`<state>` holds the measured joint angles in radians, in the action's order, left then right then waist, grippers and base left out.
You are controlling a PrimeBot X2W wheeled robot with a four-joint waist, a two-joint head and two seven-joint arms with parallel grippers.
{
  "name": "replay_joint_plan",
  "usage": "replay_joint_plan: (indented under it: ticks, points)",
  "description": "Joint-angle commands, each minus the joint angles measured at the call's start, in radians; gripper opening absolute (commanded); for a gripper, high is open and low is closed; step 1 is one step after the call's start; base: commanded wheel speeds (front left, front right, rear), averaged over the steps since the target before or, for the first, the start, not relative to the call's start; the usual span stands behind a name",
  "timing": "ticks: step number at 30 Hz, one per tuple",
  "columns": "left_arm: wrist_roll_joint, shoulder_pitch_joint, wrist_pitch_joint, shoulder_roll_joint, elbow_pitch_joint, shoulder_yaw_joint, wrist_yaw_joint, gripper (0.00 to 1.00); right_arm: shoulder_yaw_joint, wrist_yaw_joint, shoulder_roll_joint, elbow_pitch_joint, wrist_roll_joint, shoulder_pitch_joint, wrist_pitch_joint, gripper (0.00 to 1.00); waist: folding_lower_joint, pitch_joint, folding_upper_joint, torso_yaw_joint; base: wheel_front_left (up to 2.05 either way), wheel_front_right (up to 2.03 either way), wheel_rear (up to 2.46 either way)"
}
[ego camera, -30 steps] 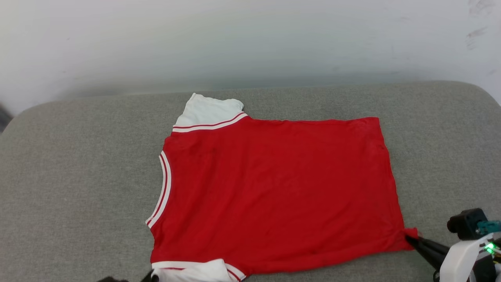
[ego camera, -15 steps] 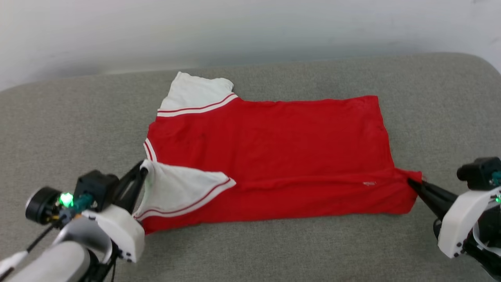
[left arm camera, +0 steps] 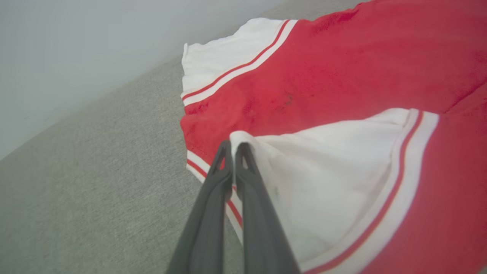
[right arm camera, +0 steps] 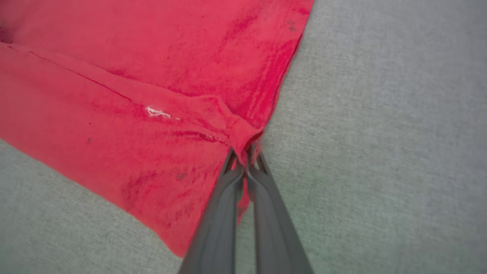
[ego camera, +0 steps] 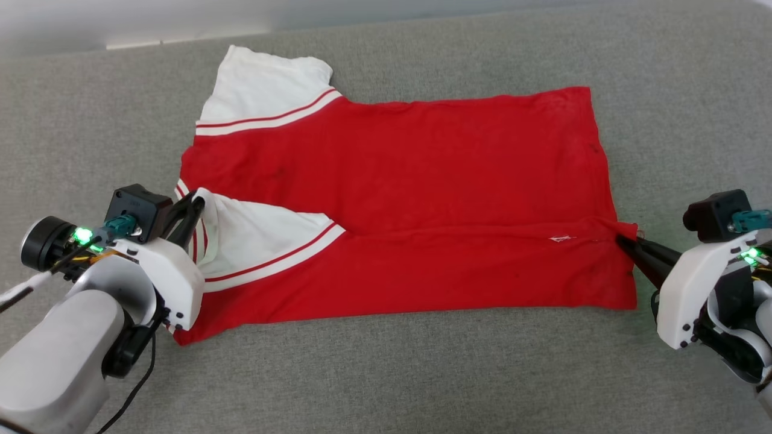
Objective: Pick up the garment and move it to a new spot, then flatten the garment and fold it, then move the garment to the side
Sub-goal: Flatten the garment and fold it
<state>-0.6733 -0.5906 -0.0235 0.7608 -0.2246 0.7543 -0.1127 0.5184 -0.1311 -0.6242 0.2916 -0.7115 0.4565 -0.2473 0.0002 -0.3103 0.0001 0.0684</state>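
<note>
Since a second ago, the near long edge of the shirt (ego camera: pixel 422 181) has come up off the grey cushion (ego camera: pixel 422 374) and been laid over the body, and the head camera has dipped lower as well. The shirt lies flat on the cushion, collar end to the left and hem to the right. Its plain red side faces up, and the side pressed to the cushion is hidden.

The left gripper (ego camera: pixel 196 204) has its jaws pinched tight on the tip of the near white sleeve (ego camera: pixel 259 235), which is turned over onto the red body. In the left wrist view the two dark fingers of that gripper (left arm camera: pixel 234 146) meet with almost no gap, and white cloth curls over the tips. The left arm's white casing (ego camera: pixel 163 271) covers the shirt's near-left corner, and the striped collar trim shows only in slivers beside the fingers.

The far sleeve (ego camera: pixel 265 84) lies spread flat, untouched, near the cushion's back edge.

On the other side, the right gripper (ego camera: pixel 624 244) has its jaws clamped on the hem corner of the folded flap. In the right wrist view the cloth bunches into a small red knot right at the tips of that gripper (right arm camera: pixel 241 152), so how much is caught between them can't be made out. A tiny white mark (ego camera: pixel 560 239) sits on the fold line near that corner, too small to read. The right arm runs off the frame at lower right.
</note>
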Motion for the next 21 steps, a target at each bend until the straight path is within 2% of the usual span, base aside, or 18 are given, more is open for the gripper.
replay_joint_plan:
  ticks: [1,7,11,12,13,14,15,18,21]
  points:
    - [-0.002,-0.016,0.001,-0.007,-0.026,0.005,0.01,0.0,0.004,0.001,0.01,0.013,0.004,0.016,-0.005,0.0,-0.0002,-0.024,-0.0001,0.003,0.0,0.0,0.0]
    - [-0.008,-0.051,-0.007,-0.06,-0.195,0.034,0.073,0.0,0.054,0.001,0.029,0.08,0.0,0.042,-0.026,0.0,-0.0002,-0.039,-0.0001,0.0,0.0,0.0,0.0]
    - [-0.029,-0.057,-0.023,-0.098,-0.273,0.034,0.098,0.0,0.076,0.001,0.031,0.095,-0.011,0.053,-0.013,0.0,-0.0002,-0.029,-0.0001,-0.001,0.0,0.0,0.0]
    - [-0.033,-0.062,-0.026,-0.105,-0.287,0.033,0.104,0.08,0.079,0.001,0.03,0.095,-0.013,0.055,-0.01,0.0,-0.0002,-0.023,-0.0001,-0.003,0.0,0.0,0.0]
    - [-0.036,-0.067,-0.025,-0.108,-0.298,0.036,0.112,0.81,0.08,0.001,0.027,0.096,-0.018,0.055,-0.008,0.18,-0.0002,-0.016,-0.0001,-0.005,0.0,0.0,0.0]
    - [-0.04,-0.075,-0.03,-0.113,-0.304,0.033,0.115,1.0,0.079,0.001,0.023,0.097,-0.023,0.053,-0.01,0.5,-0.0002,-0.007,-0.0001,-0.009,0.0,0.0,0.0]
    - [-0.044,-0.082,-0.036,-0.116,-0.307,0.028,0.117,1.0,0.082,0.001,0.017,0.092,-0.024,0.05,-0.012,1.0,-0.0002,0.002,-0.0001,-0.012,0.0,0.0,0.0]
    - [-0.048,-0.093,-0.038,-0.108,-0.304,0.024,0.124,1.0,0.081,0.001,0.001,0.067,-0.035,0.04,0.002,1.0,-0.0002,0.032,-0.0001,-0.022,0.0,0.0,0.0]
    - [-0.088,-0.094,0.012,-0.091,-0.281,0.0,0.125,1.0,0.074,0.001,-0.012,0.044,-0.028,0.026,0.015,1.0,-0.0002,0.062,-0.0001,-0.028,0.0,0.0,0.0]
